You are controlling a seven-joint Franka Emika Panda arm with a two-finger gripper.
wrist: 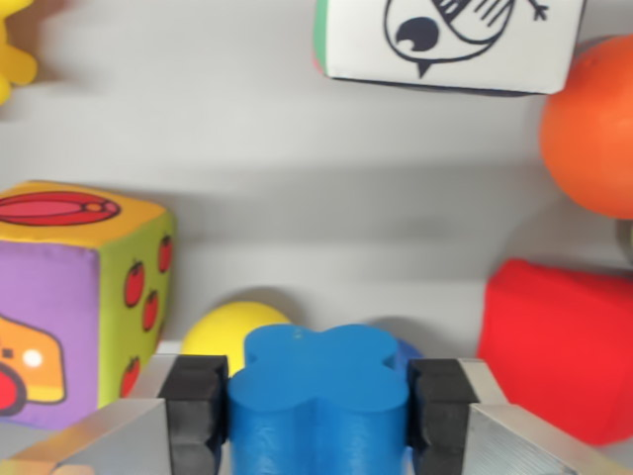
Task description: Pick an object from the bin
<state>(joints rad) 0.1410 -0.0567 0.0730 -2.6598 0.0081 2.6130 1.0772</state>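
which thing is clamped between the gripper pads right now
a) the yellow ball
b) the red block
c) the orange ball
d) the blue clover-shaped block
d: the blue clover-shaped block sits squarely between the two black pads of the gripper, both pressed to its sides, while the yellow ball lies behind it, the red block off to the wrist view's right and the orange ball further up that side.

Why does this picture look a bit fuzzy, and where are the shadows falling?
In the wrist view, the blue clover-shaped block between the gripper pads is fairly crisp, while the soft picture cube and white printed cube look slightly soft; the light is even with no glare; a broad faint shadow band crosses the pale bin floor, and darker shadows sit under the orange ball and red block.
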